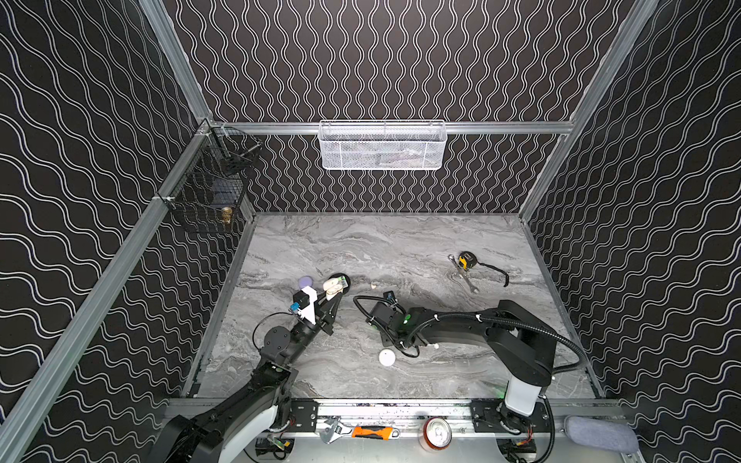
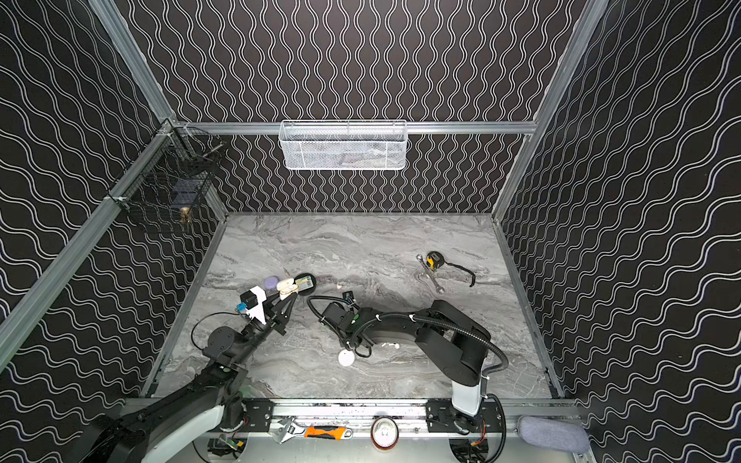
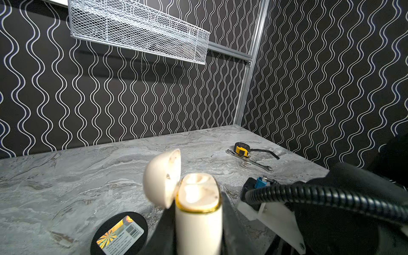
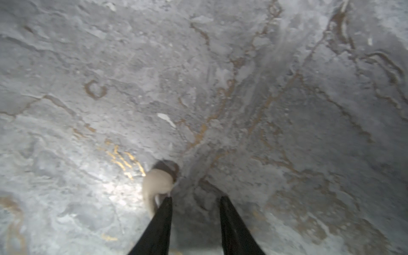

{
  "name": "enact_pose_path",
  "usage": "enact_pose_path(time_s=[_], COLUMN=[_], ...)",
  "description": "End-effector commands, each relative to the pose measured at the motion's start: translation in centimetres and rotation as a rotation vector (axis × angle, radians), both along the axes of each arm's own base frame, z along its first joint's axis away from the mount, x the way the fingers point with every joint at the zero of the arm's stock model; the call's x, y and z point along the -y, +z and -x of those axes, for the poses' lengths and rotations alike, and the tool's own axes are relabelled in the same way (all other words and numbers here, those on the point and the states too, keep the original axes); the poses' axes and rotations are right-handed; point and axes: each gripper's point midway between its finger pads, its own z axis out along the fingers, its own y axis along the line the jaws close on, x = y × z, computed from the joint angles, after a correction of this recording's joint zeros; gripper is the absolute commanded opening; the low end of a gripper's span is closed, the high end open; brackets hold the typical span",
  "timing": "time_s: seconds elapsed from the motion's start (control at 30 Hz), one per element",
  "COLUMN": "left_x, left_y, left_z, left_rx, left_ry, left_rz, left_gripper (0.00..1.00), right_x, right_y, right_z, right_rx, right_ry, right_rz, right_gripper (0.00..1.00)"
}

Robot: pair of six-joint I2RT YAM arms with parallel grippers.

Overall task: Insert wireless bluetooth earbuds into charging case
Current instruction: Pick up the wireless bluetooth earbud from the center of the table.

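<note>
My left gripper (image 3: 198, 209) is shut on a cream charging case (image 3: 198, 229), held upright with its lid (image 3: 162, 178) flipped open; both top views show it (image 1: 331, 286) (image 2: 285, 285). My right gripper (image 4: 195, 198) is open just above the marble, with nothing between its fingers. A cream earbud (image 4: 157, 183) lies outside them, against one fingertip. In both top views the right wrist (image 1: 391, 320) hides those fingers. A cream earbud (image 1: 373, 285) lies just beyond it, white earbuds (image 2: 391, 344) beside the forearm. A white round case (image 1: 387, 357) and a lilac case (image 1: 306, 280) rest on the table.
A black disc with a shiny label (image 1: 341, 280) lies by the held case. A tape measure (image 1: 466, 260) and wrench (image 1: 467, 278) lie far right. A white mesh basket (image 1: 383, 146) and black wire basket (image 1: 212, 184) hang on the walls. Tools and a can (image 1: 437, 433) sit on the front rail.
</note>
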Motion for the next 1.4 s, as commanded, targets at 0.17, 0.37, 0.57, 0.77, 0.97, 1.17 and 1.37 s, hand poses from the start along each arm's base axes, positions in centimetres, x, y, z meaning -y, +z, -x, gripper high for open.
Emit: enact_pose_path(time_s=[0.17,0.37,0.57,0.77,0.97,1.17,1.37], left_x=[-0.2,-0.2,-0.3,-0.2,-0.2,-0.1,0.0], left_y=[0.5,0.5,0.6,0.5,0.7,0.8,0.9], left_z=[-0.1,0.0,0.1,0.1,0.2,0.2,0.2], left_rx=[0.022,0.025,0.030,0.035,0.040,0.045,0.047], left_ry=[0.018,0.016,0.017,0.011,0.011,0.005,0.001], left_rz=[-0.007,-0.006,-0.005,0.001,-0.006,-0.002,-0.002], left_gripper=[0.00,0.00,0.00,0.00,0.00,0.00,0.00], right_x=[-1.3,-4.0,-4.2,-3.2,-3.4,-2.9,-2.1], right_y=[4.6,5.1,3.0,2.0,1.0,-0.3,-1.0], right_z=[-0.2,-0.5,-1.1,-1.5,-0.7,-0.8,-0.9], right_rx=[0.050,0.027,-0.014,-0.037,-0.079,-0.097,-0.100], right_ry=[0.019,0.097,0.108,0.102,0.131,0.119,0.098], right_rz=[-0.135,-0.208,-0.165,-0.144,-0.154,-0.100,-0.046], right_gripper=[0.42,0.50,0.52,0.54,0.53,0.49,0.44])
